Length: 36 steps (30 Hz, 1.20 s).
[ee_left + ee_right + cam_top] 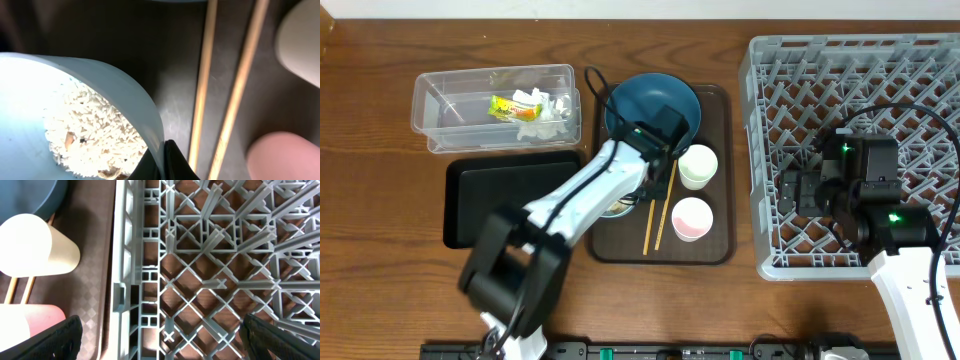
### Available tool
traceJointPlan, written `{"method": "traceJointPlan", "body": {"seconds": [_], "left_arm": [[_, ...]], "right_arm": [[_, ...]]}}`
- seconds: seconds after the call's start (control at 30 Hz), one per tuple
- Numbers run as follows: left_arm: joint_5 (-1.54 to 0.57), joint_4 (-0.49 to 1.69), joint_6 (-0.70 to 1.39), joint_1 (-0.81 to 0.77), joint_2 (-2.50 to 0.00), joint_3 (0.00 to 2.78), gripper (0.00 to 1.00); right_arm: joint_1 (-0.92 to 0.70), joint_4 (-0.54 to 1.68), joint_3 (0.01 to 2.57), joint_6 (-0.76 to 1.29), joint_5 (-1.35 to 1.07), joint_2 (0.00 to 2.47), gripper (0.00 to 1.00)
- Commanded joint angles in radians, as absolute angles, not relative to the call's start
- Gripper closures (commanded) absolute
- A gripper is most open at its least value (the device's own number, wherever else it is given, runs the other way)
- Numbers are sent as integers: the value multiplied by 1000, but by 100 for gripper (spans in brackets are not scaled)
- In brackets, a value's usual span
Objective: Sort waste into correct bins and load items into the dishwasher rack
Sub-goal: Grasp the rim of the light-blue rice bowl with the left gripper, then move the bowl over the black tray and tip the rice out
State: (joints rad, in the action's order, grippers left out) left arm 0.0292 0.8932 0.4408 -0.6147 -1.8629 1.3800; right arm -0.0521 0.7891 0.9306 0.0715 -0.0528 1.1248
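While your left pincer [161,164] clamps the rim of the bowl [120,85], rice scraps [95,130] inside, the black tray [480,205] lies just left of it; your right pincer [162,335], spread apart, hangs well right.

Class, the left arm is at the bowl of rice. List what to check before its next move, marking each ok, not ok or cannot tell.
1. Left gripper straddles the light-blue bowl at its rim: ok.
2. Grip firm enough to lift: cannot tell.
3. Rice scraps lie inside the bowl: ok.
4. Black tray bare, free for scraps: ok.
5. Chopsticks lie beside the bowl, apart from the gripper: ok.
6. Right gripper open over the dishwasher rack, away from the bowl: ok.
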Motion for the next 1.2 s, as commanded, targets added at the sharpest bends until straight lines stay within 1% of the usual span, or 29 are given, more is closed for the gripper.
{"method": "traceJointPlan", "body": {"seconds": [0.0, 0.1, 0.27, 0.33, 0.57, 0.77, 0.97, 1.07, 1.17], "left_arm": [[35, 913, 434, -595, -1759, 1379, 94], [34, 933, 435, -558, -1701, 1378, 94], [2, 979, 434, -450, -1654, 1378, 94], [-66, 997, 424, -386, -1651, 1378, 94], [-342, 998, 292, -147, -1651, 1346, 94], [-624, 978, 115, 44, -1651, 1285, 94], [-940, 899, 14, 249, -1655, 1169, 94], [-1040, 888, -8, 336, -1660, 1122, 94], [-1093, 877, -11, 414, -1663, 1075, 94]], "right_arm": [[-59, 790, 950, 81, -57, 1124, 1], [-59, 790, 950, 81, -57, 1124, 1], [-59, 790, 950, 81, -57, 1124, 1], [-59, 790, 950, 81, -57, 1124, 1], [-59, 790, 950, 81, -57, 1124, 1], [-59, 790, 950, 81, -57, 1124, 1], [-59, 790, 950, 81, -57, 1124, 1], [-59, 790, 950, 81, -57, 1124, 1], [-59, 790, 950, 81, -57, 1124, 1]]}}
